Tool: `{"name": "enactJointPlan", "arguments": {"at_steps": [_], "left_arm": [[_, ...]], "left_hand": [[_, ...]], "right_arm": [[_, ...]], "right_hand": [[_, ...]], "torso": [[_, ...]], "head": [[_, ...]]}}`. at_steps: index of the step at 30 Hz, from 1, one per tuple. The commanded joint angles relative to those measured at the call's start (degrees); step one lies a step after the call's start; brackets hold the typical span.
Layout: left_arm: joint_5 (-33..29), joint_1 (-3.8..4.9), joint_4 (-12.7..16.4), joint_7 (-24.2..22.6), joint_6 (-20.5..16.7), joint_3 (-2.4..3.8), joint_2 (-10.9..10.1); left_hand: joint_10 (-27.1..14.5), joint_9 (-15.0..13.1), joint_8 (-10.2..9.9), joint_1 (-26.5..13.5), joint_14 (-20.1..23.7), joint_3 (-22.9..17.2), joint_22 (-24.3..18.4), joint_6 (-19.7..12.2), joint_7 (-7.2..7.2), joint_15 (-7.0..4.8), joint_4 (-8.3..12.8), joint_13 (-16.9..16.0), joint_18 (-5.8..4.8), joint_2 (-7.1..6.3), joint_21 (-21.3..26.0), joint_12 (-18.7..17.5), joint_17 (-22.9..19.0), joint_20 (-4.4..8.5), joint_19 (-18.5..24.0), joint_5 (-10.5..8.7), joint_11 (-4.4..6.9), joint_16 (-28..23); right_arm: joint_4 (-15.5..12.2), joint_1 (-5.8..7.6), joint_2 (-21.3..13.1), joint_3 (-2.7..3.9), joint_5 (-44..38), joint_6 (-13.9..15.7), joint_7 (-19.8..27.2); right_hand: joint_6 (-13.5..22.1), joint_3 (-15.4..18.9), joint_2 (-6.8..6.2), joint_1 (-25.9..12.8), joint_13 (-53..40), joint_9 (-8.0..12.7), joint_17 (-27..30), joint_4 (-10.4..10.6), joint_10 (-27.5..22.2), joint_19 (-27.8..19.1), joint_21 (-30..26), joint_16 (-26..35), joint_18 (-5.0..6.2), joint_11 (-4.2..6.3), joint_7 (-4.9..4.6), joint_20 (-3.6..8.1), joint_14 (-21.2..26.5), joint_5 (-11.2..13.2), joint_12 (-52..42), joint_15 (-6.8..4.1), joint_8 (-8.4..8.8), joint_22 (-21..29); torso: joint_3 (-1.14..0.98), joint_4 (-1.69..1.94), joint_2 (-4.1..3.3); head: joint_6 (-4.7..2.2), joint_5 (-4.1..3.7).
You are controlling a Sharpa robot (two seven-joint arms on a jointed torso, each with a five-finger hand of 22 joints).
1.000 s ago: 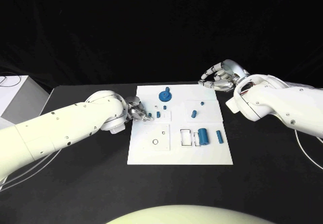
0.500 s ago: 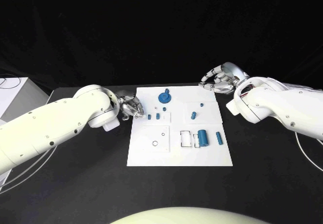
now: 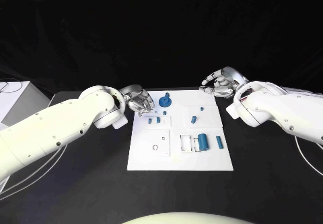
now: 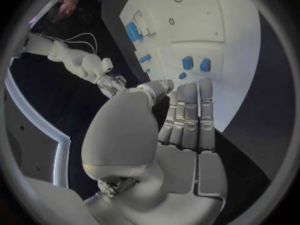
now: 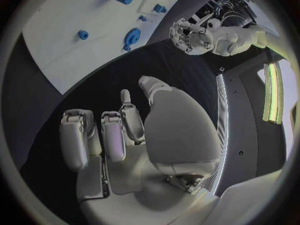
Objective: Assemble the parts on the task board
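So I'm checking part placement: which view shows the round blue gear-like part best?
The head view: the round blue part sits unobstructed near the task board's far edge. The right wrist view shows it obliquely; the left wrist view leaves it unclear.

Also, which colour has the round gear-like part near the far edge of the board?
Blue: the round part on the white board, clearest in the head view.

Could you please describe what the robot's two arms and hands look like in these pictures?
Both arms have smooth, rounded white shells dotted with small dark screw holes. The left hand and right hand are silver metal with segmented fingers and a bulbous thumb base. Thin pale cables trail beside each arm on the black table.
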State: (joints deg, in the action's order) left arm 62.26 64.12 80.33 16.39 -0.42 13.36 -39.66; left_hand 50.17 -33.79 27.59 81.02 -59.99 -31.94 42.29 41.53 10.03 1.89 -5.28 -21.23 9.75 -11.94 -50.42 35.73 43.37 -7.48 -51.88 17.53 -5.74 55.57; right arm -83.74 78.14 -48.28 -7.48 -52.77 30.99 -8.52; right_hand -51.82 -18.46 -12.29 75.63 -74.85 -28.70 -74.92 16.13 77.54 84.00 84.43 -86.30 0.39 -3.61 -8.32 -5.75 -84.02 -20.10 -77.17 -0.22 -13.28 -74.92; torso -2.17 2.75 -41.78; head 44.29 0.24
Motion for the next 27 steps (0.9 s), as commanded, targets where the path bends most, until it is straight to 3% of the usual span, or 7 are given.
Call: {"name": "enactJointPlan", "arguments": {"at_steps": [1,6,11,15,17,21,27], "left_arm": [[5.52,0.06,-2.31,-10.58,-6.76,-0.92,1.64],[12.93,0.27,-6.44,-14.62,-8.84,-2.68,4.92],[19.02,0.58,-9.49,-16.48,-9.59,-3.99,7.48],[22.46,0.69,-11.18,-16.85,-8.71,-4.62,9.08],[23.73,0.71,-11.88,-16.81,-8.46,-4.8,9.8],[25.0,0.75,-12.95,-16.66,-8.26,-4.94,10.76],[26.3,1.15,-14.32,-16.02,-7.85,-5.17,12.11]], "left_hand": [[-0.41,1.26,-0.68,0.19,-0.76,0.39,0.09,0.66,-0.02,0.22,0.47,1.23,0.77,-0.25,0.08,-1.06,-0.63,-0.06,0.0,-0.52,-0.41,-0.35],[-0.91,3.24,-1.69,0.44,-1.84,0.84,0.23,0.82,-0.44,0.13,1.06,3.1,0.79,-0.51,-0.25,-2.67,-1.12,0.0,-0.9,-1.97,-0.44,-0.01],[-1.27,4.87,-2.76,-0.91,-2.42,1.65,-0.13,0.75,-1.25,0.33,0.24,4.39,0.77,-1.45,0.25,-3.66,-1.34,-0.25,-1.3,-2.75,-0.61,0.52],[-2.39,6.31,-3.57,-3.0,-0.85,4.24,-1.48,0.81,-1.36,0.94,-1.51,5.47,0.72,-3.18,2.49,-4.39,-1.71,-0.79,-0.65,-3.4,-0.79,0.5],[-3.84,7.26,-3.77,-2.8,1.99,7.17,-3.0,1.09,-1.38,1.46,-2.85,6.13,0.62,-3.13,5.17,-4.41,-2.13,-1.58,0.4,-6.61,-1.28,0.68],[-3.74,7.74,-3.84,-1.39,2.43,7.49,-3.3,1.57,-1.61,1.49,-2.89,6.39,0.68,-2.43,5.66,-4.1,-2.25,-1.67,0.15,-6.62,-1.33,1.33],[-3.4,9.17,-4.84,1.22,3.51,6.09,-3.16,3.13,-1.81,1.5,-2.56,7.42,0.7,-1.61,5.76,-4.24,-2.78,-1.6,-0.04,-6.27,-1.41,2.27]], "right_arm": [[0.09,-0.04,0.17,0.01,0.12,0.49,1.63],[0.28,-0.05,0.34,0.01,0.88,1.07,2.99],[0.46,-0.05,0.51,0.01,1.5,1.26,4.45],[0.63,-0.05,0.75,0.01,3.0,1.97,6.93],[0.85,-0.04,0.99,0.01,4.89,2.85,9.68],[1.38,-0.03,1.41,0.01,7.72,4.05,13.5],[2.39,0.02,1.97,0.01,12.12,4.13,17.63]], "right_hand": [[0.38,-1.0,-0.26,0.75,3.07,-0.23,-5.94,0.04,-3.11,3.05,-1.22,0.59,1.19,0.13,0.01,0.48,-3.78,-0.23,4.08,-0.51,-0.3,-11.56],[0.54,-4.72,-1.29,2.44,21.1,-1.06,0.95,-0.39,-13.48,-0.9,-10.88,5.01,3.19,0.49,0.15,0.86,-1.74,-0.22,22.47,-0.93,-0.48,-6.7],[0.7,-7.02,-2.3,3.19,30.47,-1.69,4.84,-0.76,-16.42,-3.31,-17.93,8.23,4.39,0.56,0.14,0.94,-0.66,-0.03,32.05,-1.01,-0.57,-3.04],[1.1,-9.22,-3.06,3.74,37.27,-2.19,16.69,-1.3,-16.2,-10.03,-37.16,18.8,7.43,0.23,-0.16,0.73,4.18,0.55,39.7,-0.72,-0.15,7.29],[1.62,-10.26,-3.13,4.6,41.59,-2.35,25.83,-2.09,-17.61,-17.24,-55.38,28.3,9.9,-0.68,-0.94,0.05,10.03,0.53,44.74,0.13,0.28,17.25],[2.51,-11.14,-2.77,5.79,48.87,-2.26,33.79,-3.75,-19.93,-21.66,-61.51,40.36,9.71,-2.52,-2.43,-1.36,19.55,0.35,52.51,1.93,1.12,20.96],[4.88,-12.71,-2.28,5.79,61.14,-0.46,44.8,-5.35,-20.51,-31.22,-73.43,58.48,9.3,-5.25,-4.44,-4.77,29.31,0.25,62.21,5.84,4.95,29.95]], "torso": [[-0.01,0.0,-0.06],[-0.02,-0.07,-0.16],[-0.05,-0.15,-0.2],[-0.08,-0.17,-0.26],[-0.03,-0.28,-0.32],[-0.01,-0.3,-0.34],[0.0,-0.35,-0.46]], "head": [[-0.26,-0.17],[-0.39,-0.25],[-0.51,-0.33],[-0.66,-0.5],[-0.72,-0.72],[-0.9,-0.76],[-1.1,-0.7]]}}
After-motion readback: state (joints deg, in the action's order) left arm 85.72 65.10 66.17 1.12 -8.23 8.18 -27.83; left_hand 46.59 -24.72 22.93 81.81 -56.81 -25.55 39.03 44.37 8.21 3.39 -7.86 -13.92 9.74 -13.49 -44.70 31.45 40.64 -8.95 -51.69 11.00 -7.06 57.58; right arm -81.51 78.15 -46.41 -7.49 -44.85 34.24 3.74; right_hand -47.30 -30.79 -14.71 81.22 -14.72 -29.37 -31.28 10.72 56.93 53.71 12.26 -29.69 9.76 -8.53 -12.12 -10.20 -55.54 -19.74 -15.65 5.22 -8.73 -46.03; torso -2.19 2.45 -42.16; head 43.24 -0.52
